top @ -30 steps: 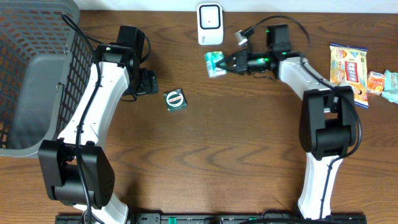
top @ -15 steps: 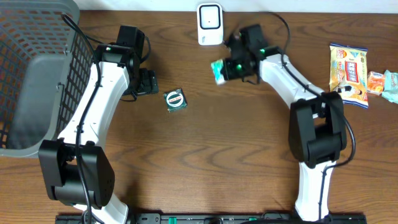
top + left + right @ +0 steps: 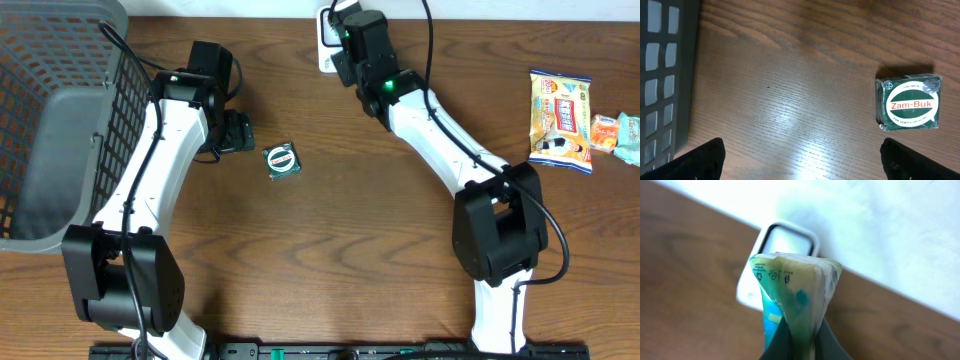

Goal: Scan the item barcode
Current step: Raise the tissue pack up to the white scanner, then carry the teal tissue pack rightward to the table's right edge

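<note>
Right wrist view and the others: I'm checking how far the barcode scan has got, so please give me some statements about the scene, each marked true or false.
1. The right jaws are shut on a green-and-teal plastic pouch. True.
2. That pouch lies flat on the brown wooden table. False: it is held up in front of the white box-shaped scanner.
3. The left jaws grip the dark green Zam-Buk box. False: they stand open, and the box lies on the table apart from them.
4. A grey mesh basket stands at the table's left end. True.
5. The yellow-edged snack packet is in the basket. False: it lies on the table at the right edge.
</note>
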